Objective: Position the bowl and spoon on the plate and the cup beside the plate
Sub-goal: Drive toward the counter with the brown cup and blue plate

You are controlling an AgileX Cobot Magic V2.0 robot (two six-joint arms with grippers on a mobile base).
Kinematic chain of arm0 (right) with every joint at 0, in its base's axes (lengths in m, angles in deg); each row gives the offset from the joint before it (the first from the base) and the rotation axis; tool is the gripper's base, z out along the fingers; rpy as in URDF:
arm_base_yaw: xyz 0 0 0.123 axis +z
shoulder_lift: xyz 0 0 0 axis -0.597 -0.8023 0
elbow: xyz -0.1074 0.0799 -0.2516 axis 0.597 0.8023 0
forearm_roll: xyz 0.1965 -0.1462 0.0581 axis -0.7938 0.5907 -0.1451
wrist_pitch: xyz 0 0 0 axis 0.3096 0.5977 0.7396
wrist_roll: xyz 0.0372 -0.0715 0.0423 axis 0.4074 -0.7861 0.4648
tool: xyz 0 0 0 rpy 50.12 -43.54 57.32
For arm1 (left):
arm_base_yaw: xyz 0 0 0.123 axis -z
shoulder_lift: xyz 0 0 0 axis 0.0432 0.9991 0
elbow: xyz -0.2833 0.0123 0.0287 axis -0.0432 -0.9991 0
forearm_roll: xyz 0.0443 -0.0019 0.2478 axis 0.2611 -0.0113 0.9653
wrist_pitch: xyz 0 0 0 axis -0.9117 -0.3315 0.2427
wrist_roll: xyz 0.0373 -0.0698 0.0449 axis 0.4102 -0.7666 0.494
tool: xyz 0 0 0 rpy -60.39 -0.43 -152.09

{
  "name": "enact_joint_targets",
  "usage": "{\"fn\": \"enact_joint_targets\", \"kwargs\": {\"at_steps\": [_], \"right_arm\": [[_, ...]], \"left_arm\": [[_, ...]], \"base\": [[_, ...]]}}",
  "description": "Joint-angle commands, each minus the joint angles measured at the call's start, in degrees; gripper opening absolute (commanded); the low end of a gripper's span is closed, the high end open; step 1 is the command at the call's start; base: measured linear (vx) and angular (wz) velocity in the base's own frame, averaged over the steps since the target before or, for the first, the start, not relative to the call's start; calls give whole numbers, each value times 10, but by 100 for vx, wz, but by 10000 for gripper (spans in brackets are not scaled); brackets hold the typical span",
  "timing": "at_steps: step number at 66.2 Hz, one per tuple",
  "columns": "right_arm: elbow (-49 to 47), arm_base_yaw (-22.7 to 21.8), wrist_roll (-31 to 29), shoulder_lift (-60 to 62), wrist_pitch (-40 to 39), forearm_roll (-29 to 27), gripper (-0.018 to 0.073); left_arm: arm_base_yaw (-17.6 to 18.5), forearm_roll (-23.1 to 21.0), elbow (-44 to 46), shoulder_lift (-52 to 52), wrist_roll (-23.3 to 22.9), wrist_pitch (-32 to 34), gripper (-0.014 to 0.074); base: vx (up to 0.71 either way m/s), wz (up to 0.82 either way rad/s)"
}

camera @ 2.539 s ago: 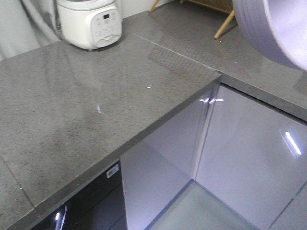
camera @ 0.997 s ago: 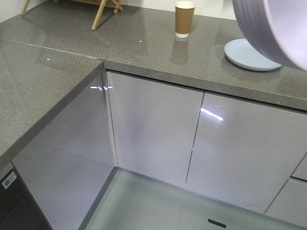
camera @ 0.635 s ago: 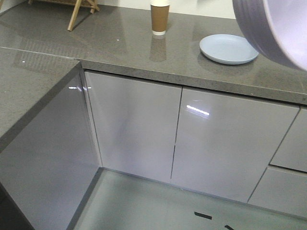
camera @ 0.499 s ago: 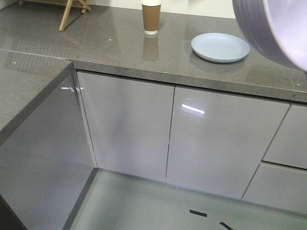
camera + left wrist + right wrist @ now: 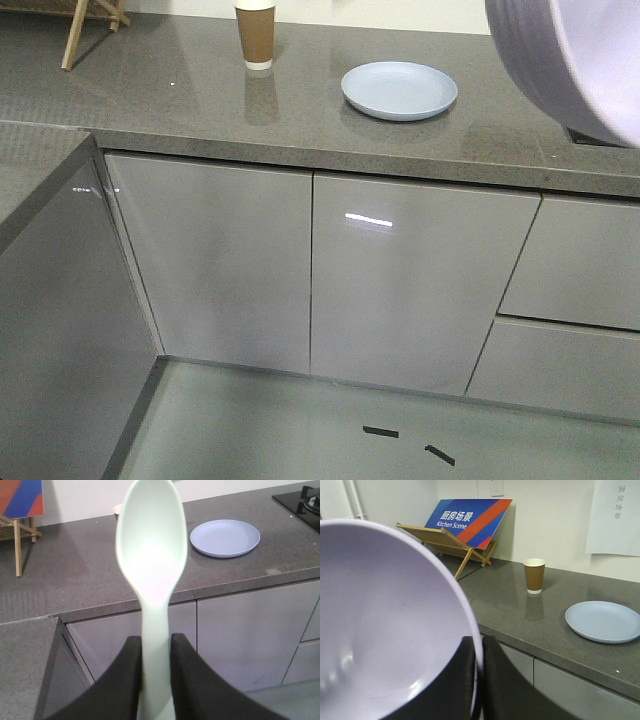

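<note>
So the view has swung round in the last couple of seconds, and the grey speckled stone tabletop (image 5: 180, 90) holding the goods is now straight ahead. The round pale blue plate (image 5: 399, 90) lies bare near its front edge. The lavender plastic bowl (image 5: 385, 620) is up in the air, with the right jaws pinched on its rim. The brown paper cup (image 5: 256, 34) stands nearer the back edge, well apart from the plate. The mint-white plastic spoon (image 5: 151, 555) is clamped by its handle in the left jaws. Nothing's placed yet, so I'd guess we're still on approach.

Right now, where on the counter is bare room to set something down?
The grey speckled counter is bare between the wooden folding stand and the tapered brown paper cup, and between that cup and the round pale blue plate, itself empty. Nowhere crowded; the black hob borders the right end.
</note>
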Motion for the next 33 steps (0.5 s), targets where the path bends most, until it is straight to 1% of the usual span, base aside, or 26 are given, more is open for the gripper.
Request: {"fn": "enact_joint_targets", "kwargs": {"at_steps": [1,15,33], "right_arm": [[-13,-1,-4,1,-28,-32,-5],[-13,-1,-4,1,-28,-32,-5],[-13,-1,-4,1,-28,-32,-5]], "left_arm": [[1,6,16,-10,-4,37,-7],[1,6,16,-10,-4,37,-7],[1,6,16,-10,-4,37,-7]], "base": [[-1,-13],[0,-8],[1,1]]}}
